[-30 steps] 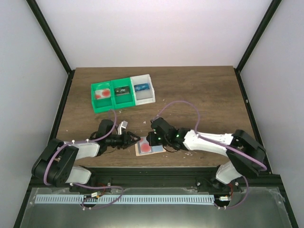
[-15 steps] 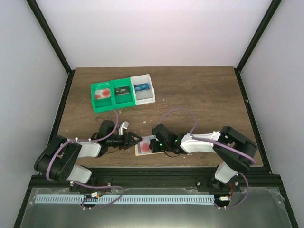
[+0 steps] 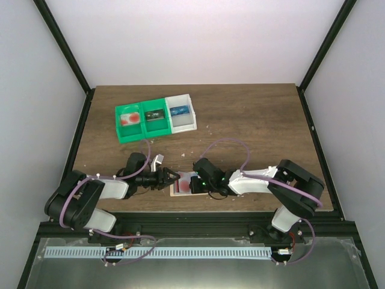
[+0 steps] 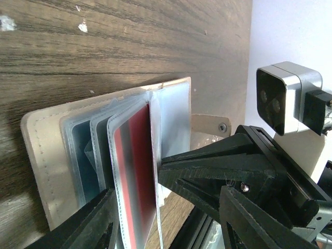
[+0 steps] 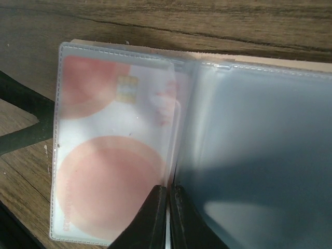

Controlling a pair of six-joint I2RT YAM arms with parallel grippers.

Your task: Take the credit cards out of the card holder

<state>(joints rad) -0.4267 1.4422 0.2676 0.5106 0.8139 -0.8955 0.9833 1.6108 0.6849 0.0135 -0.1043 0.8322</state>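
The wooden table (image 3: 252,120) carries all items. The left arm (image 3: 102,189) and right arm (image 3: 264,179) both reach low over its near edge and meet near the middle.

At the far left stand a green tray (image 3: 141,123) with two compartments and a white tray (image 3: 181,113), touching side by side. Each compartment shows a small rectangle: red and white, dark, and blue. Whether these are cards or labels cannot be told.

The card holder (image 3: 182,185) lies open on the table between the two grippers, well apart from the trays. In the left wrist view its tan cover (image 4: 39,150) lies flat on the wood, with the clear sleeves fanned up from it. The red and white card (image 5: 114,155) sits fully inside one clear sleeve, chip toward the top of the right wrist view. In the left wrist view a card (image 4: 140,176) striped red and grey stands on edge in the raised sleeve. The sleeves behind it look dark; their contents cannot be identified.

The right gripper (image 5: 168,218) has its jaws pressed together, pinching the card holder by the edge of one clear leaf beside the red and white card.

The left gripper (image 4: 171,231) is spread. Its fingers (image 4: 88,228) stand either side of the fanned sleeves at the holder's end; contact cannot be determined.
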